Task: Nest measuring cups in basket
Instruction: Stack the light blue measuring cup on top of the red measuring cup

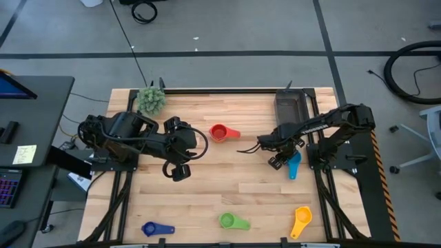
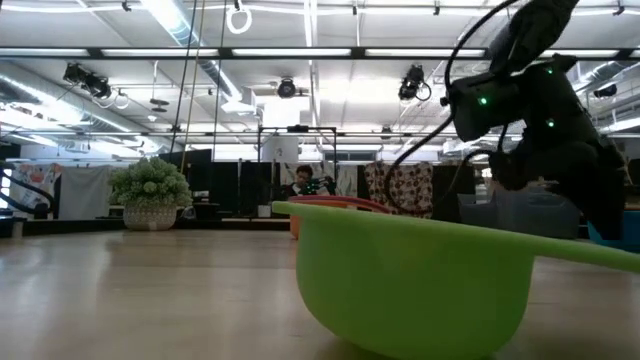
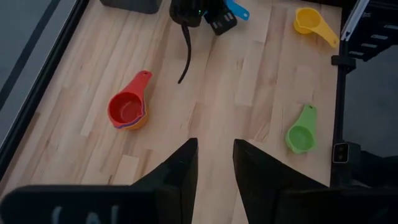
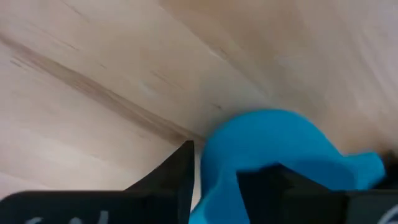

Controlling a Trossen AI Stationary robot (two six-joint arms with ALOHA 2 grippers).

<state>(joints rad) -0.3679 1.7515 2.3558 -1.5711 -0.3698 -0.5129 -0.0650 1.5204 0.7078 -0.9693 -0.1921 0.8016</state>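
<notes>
My right gripper (image 1: 279, 161) hangs low, pointing down over the light blue measuring cup (image 1: 293, 165), which lies on the table just in front of the dark grey basket (image 1: 289, 107). In the right wrist view its open fingers straddle the cup (image 4: 273, 140). A red cup (image 1: 222, 132) sits mid-table, nested on other cups (image 3: 127, 111). Green (image 1: 233, 221), yellow (image 1: 301, 220) and dark blue (image 1: 157, 229) cups lie along the near edge. My left gripper (image 3: 216, 168) waits, raised at the left, open and empty. My right gripper comes at the light blue cup from above. One finger (image 4: 177, 174) stands outside the bowl's wall (image 4: 208, 193) and the other (image 4: 280, 186) shows in front of the bowl. Whether either finger touches the cup, I cannot tell.
A fuzzy green plant ball (image 1: 150, 100) stands at the far left corner. A black cable (image 1: 248, 146) trails over the table between the red cup and my right gripper. Bare wood lies between the red cup and the near row of cups.
</notes>
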